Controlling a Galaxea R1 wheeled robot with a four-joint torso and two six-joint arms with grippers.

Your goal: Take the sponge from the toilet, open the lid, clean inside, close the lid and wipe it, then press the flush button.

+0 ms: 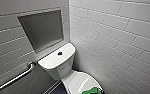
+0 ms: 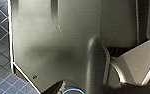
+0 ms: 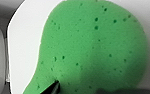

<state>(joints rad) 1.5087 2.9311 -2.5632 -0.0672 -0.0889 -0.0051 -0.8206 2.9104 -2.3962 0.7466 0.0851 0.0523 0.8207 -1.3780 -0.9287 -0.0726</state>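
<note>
The white toilet [image 1: 57, 66] stands in the corner with its oval lid [image 1: 76, 81] down. The bright green sponge [image 1: 91, 90] lies flat on the lid's near end, at the lower edge of the head view. The small dark flush button [image 1: 59, 53] sits in the middle of the tank top. In the right wrist view the sponge [image 3: 96, 50] looms large on the white lid [image 3: 28, 37], so my right gripper hovers close over it. One dark fingertip [image 3: 53, 88] reaches the sponge's edge. The jaws stand wide, and nothing is held.
A steel grab bar [image 1: 16, 77] slants down the left tiled wall below a framed grey panel. The right tiled wall [image 1: 121, 50] runs close beside the toilet. The left wrist view looks past my own dark body onto blue floor tiles [image 2: 1, 37].
</note>
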